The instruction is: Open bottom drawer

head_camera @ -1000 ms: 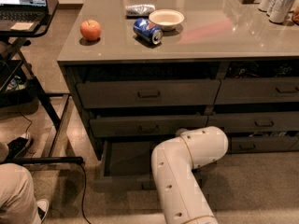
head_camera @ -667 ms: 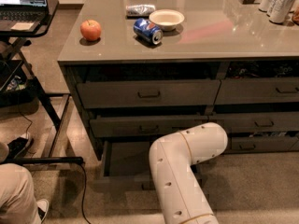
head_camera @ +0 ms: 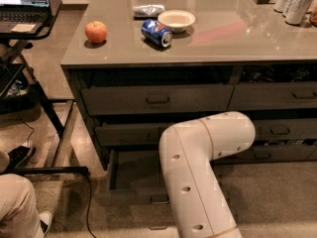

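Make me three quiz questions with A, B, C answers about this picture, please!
1. Where is the apple?
A. on the counter
B. on the floor
C. in the bowl

2. What colour is the can lying near the bowl?
A. red
B. blue
C. green

3. How is the bottom drawer?
A. shut
B. pulled out
C. missing

Answers:
1 A: it sits at the counter's left end.
2 B: its side is blue.
3 B: you can look down into it.

The gripper does not show; only the white arm does, low in the middle.
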Controlling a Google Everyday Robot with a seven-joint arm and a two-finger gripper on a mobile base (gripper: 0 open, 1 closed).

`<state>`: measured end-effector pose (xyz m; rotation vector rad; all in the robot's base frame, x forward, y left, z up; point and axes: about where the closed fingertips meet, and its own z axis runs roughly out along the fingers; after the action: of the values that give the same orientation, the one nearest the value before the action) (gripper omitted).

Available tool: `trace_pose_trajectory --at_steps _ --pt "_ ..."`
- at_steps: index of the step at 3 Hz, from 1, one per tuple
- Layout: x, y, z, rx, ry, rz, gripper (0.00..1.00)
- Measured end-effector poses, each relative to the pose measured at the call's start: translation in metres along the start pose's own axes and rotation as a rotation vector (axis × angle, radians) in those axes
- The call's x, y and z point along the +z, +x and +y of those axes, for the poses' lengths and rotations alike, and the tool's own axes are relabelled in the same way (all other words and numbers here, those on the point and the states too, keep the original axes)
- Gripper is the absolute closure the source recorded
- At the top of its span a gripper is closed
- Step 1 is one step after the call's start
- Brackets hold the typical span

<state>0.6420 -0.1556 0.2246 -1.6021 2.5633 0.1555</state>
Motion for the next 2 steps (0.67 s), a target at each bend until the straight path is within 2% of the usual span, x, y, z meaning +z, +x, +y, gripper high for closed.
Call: trace_pose_trajectory --at_steps 1,2 --pt "-0.074 -0.005 -0.017 -0.005 0.123 0.011 1.00" --pt "-0.161 -0.001 -0.028 0.039 0.233 0.054 1.00"
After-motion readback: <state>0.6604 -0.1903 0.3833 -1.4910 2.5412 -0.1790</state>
